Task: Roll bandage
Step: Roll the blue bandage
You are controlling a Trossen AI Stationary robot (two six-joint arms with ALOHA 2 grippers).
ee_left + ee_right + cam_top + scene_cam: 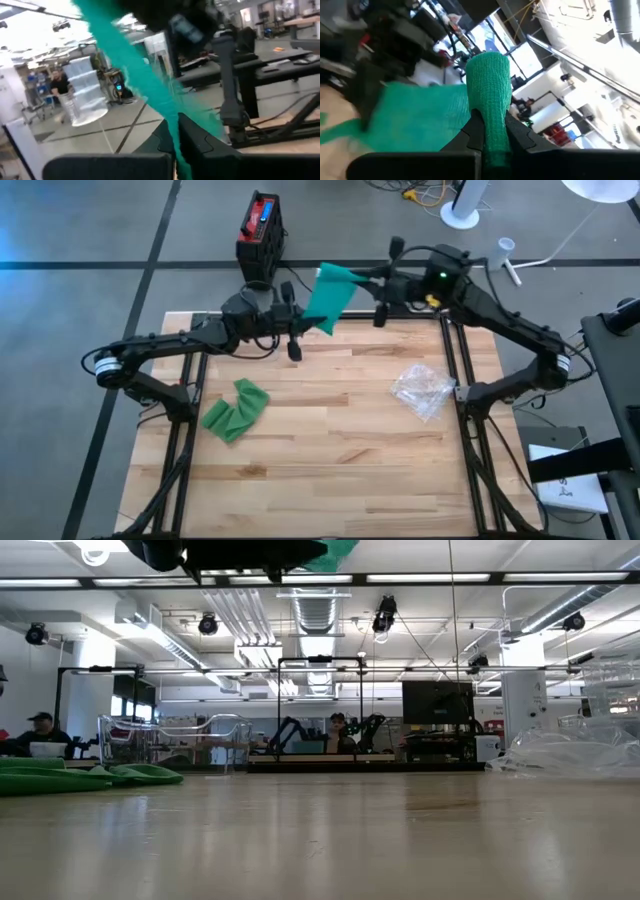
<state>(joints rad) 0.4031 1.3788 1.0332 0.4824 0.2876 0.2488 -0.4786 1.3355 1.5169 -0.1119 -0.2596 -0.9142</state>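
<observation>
- Right gripper (490,131) is raised over the table's far edge, fingers clamped on the rolled part of the green bandage (487,95); the roll stands up between the two dark fingers.
- Left gripper (176,142) is also lifted, just left of the right one, jaws closed on the bandage's loose strip, which runs taut up and away from its fingers.
- High view: bandage (330,296) hangs as a flat green sheet between the two grippers, above the far edge of the wooden table (330,470), not touching it.
- Second green bandage piece (236,409) lies crumpled on the table's left side, well apart from both arms.
- Clear plastic wrapper (423,389) lies on the right side, near the right arm's base.
- Black and red case (260,228) sits on the floor beyond the table.
- Low view: people seated at desks in the room behind.
</observation>
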